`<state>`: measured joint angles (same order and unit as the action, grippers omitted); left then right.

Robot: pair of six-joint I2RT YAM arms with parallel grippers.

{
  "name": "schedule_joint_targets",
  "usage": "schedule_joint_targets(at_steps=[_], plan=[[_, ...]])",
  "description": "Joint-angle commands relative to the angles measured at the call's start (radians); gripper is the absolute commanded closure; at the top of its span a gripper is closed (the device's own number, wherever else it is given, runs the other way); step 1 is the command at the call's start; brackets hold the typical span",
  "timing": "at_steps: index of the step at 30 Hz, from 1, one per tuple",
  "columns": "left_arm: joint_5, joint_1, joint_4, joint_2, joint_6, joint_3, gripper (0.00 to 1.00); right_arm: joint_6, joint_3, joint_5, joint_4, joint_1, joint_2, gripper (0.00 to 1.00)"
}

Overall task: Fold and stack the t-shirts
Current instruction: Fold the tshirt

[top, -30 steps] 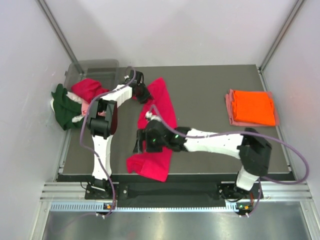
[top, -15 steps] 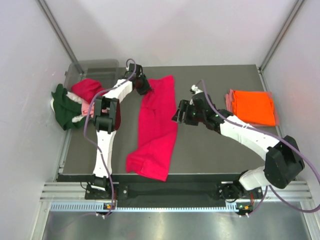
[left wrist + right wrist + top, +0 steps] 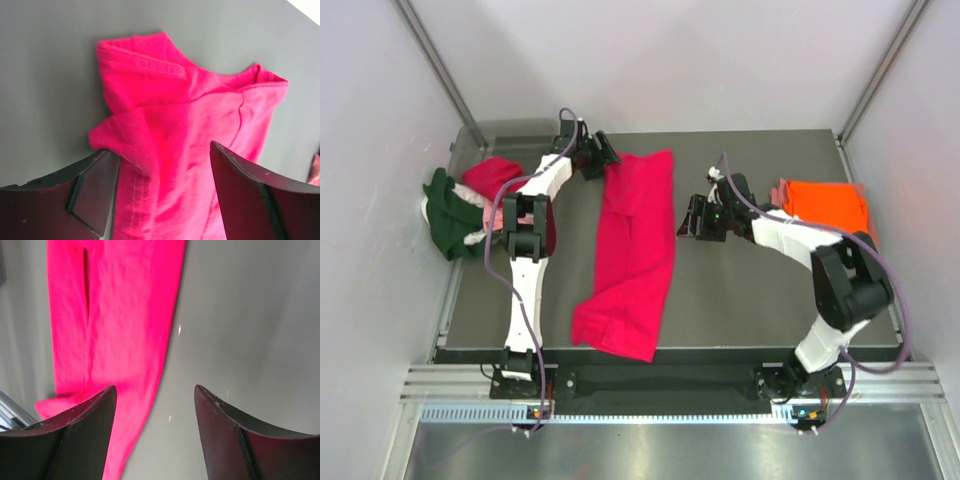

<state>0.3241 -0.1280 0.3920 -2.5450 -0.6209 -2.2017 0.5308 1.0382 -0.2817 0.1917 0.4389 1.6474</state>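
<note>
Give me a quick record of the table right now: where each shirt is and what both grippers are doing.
red shirt: spread out lengthwise, mid-table
orange shirt: folded, on a folded pink shirt, far right
green shirt: crumpled with others at the left edge, by the bin
left gripper: open, over the red shirt's far corner
right gripper: open, empty, beside the red shirt's right edge

The crimson t-shirt [image 3: 635, 240] was soft matt cloth with stitched hems; the table [image 3: 750, 300] looked smooth, matt grey.
</note>
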Motion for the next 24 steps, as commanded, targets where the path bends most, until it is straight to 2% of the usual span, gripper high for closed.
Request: schedule_joint_targets(at_steps=[1,5,11,15,24], plan=[[-0.069,0.007,0.048,-0.001,0.082,0.016,0.22,-0.022,0.141,-0.112,-0.097,-0.040,0.099,0.36],[-0.077,0.007,0.077,0.006,0.098,-0.001,0.22,0.023,0.262,-0.178,-0.110,-0.068,0.285,0.36],[-0.102,0.008,0.096,0.061,0.113,0.072,0.27,0.047,0.425,-0.263,-0.090,-0.098,0.451,0.39],[-0.100,0.008,0.061,0.104,0.110,0.172,0.30,0.049,0.502,-0.289,-0.054,-0.103,0.514,0.40],[-0.063,0.008,0.042,0.120,0.093,0.217,0.37,0.066,0.545,-0.301,-0.060,-0.100,0.552,0.44]])
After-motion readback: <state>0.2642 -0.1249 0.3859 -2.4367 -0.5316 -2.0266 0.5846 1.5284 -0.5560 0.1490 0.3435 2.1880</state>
